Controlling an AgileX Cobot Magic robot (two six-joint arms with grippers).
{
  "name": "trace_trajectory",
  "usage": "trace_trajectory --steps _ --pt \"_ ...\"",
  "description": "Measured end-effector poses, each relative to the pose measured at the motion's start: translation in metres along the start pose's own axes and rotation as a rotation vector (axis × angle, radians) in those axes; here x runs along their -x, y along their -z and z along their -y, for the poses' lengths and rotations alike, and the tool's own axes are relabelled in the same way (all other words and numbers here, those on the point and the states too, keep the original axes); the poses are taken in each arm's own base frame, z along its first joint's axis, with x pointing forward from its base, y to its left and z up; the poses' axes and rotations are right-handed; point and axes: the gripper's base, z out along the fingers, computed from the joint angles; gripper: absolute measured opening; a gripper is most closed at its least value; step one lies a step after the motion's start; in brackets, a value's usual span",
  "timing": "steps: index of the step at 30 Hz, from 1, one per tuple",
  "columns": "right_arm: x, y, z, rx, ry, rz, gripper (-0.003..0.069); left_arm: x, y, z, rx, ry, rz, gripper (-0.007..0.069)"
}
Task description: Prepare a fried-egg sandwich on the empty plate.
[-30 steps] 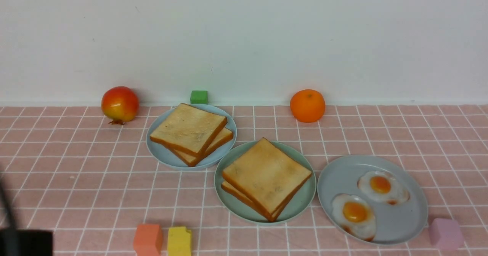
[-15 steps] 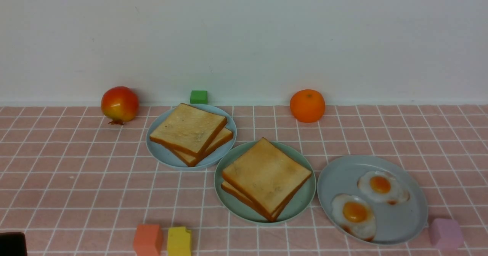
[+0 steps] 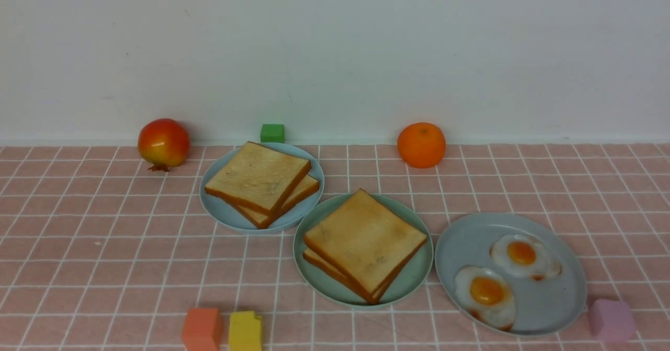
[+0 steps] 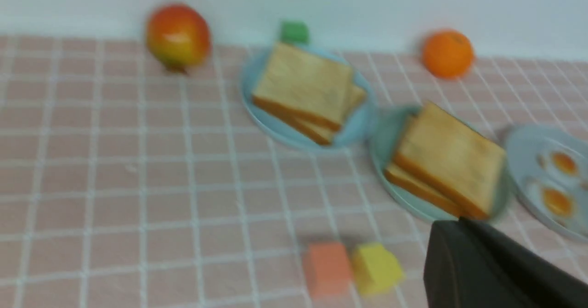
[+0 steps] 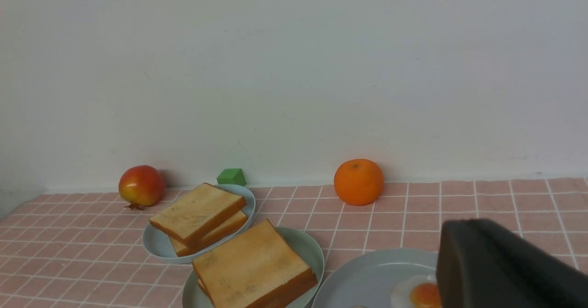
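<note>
The fried-egg sandwich (image 3: 365,245) sat stacked on the mint-green plate (image 3: 419,278) at centre frame, so assembly looked finished, and both arms' fingers, out of the front view, were closed on nothing, apparently needing only to rest.

- A pomegranate (image 3: 164,143) and an orange (image 3: 421,145) sat by my far wall.
- A green cube (image 3: 272,133) stood between them.
- Orange (image 3: 201,329), yellow (image 3: 245,331) and lilac (image 3: 611,320) blocks lay nearest me.

Even, bright, diffuse light; shadows soft and short. Front and right wrist views sharp. Left wrist view motion-blurred throughout.
</note>
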Motion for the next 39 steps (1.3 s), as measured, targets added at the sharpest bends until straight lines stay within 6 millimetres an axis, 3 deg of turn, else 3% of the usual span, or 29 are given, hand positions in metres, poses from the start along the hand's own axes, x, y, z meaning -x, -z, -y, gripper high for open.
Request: trace_trajectory --steps 10,14,18,39 --pt "0.000 0.000 0.000 -0.001 0.001 0.000 0.0015 -0.073 -0.007 -0.029 0.079 -0.051 0.150 0.0013" --pt "0.000 0.000 0.000 -0.001 0.001 0.000 0.0015 -0.114 -0.023 -0.041 0.087 -0.055 0.209 0.0013" --pt "0.000 0.000 0.000 0.000 0.001 0.001 0.0019 -0.148 -0.038 -0.053 0.132 -0.003 0.116 0.0013" --pt "0.000 0.000 0.000 0.000 0.001 0.001 0.0037 -0.152 -0.038 -0.055 0.174 -0.022 0.054 0.0022"
